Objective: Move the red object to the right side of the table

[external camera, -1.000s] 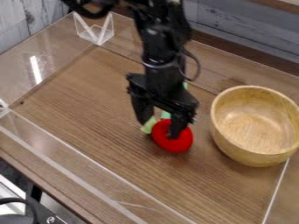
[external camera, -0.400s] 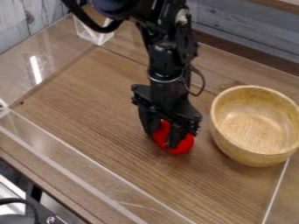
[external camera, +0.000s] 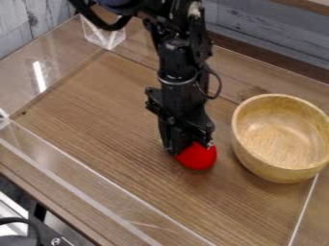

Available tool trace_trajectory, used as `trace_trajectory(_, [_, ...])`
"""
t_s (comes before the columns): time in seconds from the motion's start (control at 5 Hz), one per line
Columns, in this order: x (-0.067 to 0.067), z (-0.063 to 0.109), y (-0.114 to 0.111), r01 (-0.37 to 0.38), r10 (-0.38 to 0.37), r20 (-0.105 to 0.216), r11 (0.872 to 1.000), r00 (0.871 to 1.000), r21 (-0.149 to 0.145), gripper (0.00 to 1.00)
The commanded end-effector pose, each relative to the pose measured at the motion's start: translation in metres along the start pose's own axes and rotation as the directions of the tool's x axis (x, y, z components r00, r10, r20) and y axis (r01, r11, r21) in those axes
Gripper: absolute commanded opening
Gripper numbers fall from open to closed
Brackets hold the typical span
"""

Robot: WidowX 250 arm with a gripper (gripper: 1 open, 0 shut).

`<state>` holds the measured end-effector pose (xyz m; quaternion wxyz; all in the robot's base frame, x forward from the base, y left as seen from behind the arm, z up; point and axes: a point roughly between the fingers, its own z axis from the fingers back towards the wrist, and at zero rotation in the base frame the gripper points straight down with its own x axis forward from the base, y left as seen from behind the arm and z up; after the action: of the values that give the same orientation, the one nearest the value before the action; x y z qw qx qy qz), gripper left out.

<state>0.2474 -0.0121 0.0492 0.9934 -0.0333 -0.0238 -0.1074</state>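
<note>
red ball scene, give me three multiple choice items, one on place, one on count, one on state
1. Where is the red ball?
A. inside the bowl
B. on the table left of the bowl
C. against the far wall

2. How many bowls are there?
A. one
B. two
C. three

3. How does the gripper stand?
A. raised high above the table
B. lying on its side
C. pointing down at the ball

Answers: 1 B, the ball lies on the table beside the wooden bowl; 2 A, only one bowl shows; 3 C, its fingers reach down around the ball's top.

Soft even daylight — slightly blurry (low-res)
</note>
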Motion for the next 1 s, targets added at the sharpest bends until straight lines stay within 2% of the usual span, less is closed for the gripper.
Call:
trace_trajectory(0.0, [0.012,0.01,0.008,0.025,-0.025,0.034,1.0,0.999,-0.003,1.0])
trace_trajectory(0.2, [0.016,0.006,0.013,0.011,-0.011,0.033,1.0,0.999,-0.007,0.0])
trace_trajectory(0.4, [0.019,0.001,0.017,0.001,-0.001,0.029,1.0,1.0,-0.008,0.0])
trace_trajectory(0.6, [0.024,0.025,0.017,0.024,-0.024,0.06,1.0,0.998,0.013,0.0])
trace_trajectory(0.8, [0.025,0.047,0.006,0.072,-0.076,0.094,0.997,0.993,0.037,0.0])
